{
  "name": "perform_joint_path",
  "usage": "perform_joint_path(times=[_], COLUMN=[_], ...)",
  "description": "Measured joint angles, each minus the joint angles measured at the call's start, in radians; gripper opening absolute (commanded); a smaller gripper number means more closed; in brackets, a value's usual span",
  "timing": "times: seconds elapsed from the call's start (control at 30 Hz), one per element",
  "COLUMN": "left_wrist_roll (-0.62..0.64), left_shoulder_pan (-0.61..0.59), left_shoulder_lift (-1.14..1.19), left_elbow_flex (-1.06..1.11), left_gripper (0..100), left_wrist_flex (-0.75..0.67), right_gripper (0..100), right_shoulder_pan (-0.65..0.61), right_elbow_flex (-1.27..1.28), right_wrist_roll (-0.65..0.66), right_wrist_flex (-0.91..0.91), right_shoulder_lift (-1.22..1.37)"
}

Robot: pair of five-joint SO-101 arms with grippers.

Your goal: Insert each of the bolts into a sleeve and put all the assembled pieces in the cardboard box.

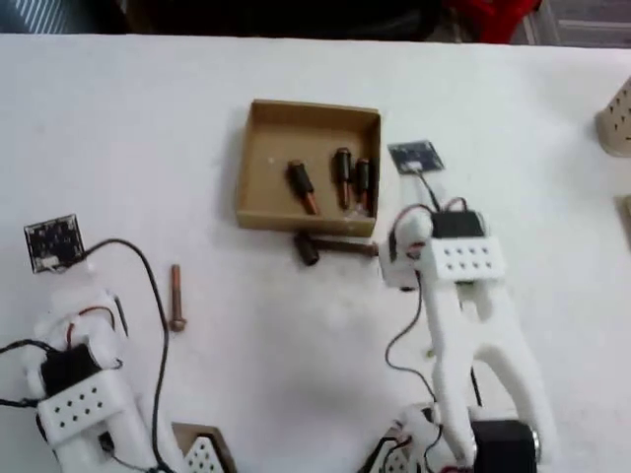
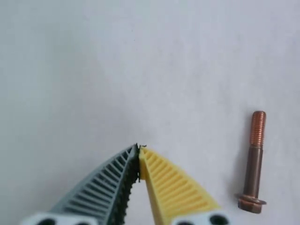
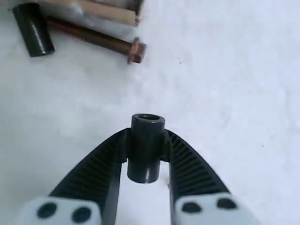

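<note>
Right gripper (image 3: 146, 136): clamped on an upright black sleeve (image 3: 146, 149) over the table (image 1: 296, 345), near the box (image 1: 271, 163). Left gripper (image 2: 139, 149): tips pressed together, holding nothing, with one loose bolt (image 2: 253, 161) lying on the table beside it. Box: three sleeved bolts (image 1: 343, 175) inside; just outside its near wall, a second bolt (image 3: 93, 38) lies with its tip at another sleeve (image 3: 33, 29).

Probably a robotics lab bench: white table (image 1: 148, 128), bare circuit board (image 1: 415, 156) wired up just beyond the right claw (image 3: 146, 134).
</note>
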Motion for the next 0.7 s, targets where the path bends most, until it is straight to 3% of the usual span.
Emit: perform_joint_path(times=[0.1,0.37,0.7], left_wrist_roll=[0.000,0.000,0.000], left_shoulder_pan=[0.003,0.215,0.287], left_shoulder_lift=[0.115,0.308,0.560], left_elbow_flex=[-0.037,-0.041,-0.112], left_gripper=[2,2,2], left_wrist_flex=[0.000,0.000,0.000], right_gripper=[1.7,1.7,1.7], right_shoulder_pan=[0.092,0.338,0.433], right_elbow_flex=[0.144,0.420,0.583], right_wrist_roll=[0.044,0.158,0.252], right_wrist_flex=[-0.054,-0.153,-0.212], right_shoulder_lift=[-0.104,-0.347,-0.519])
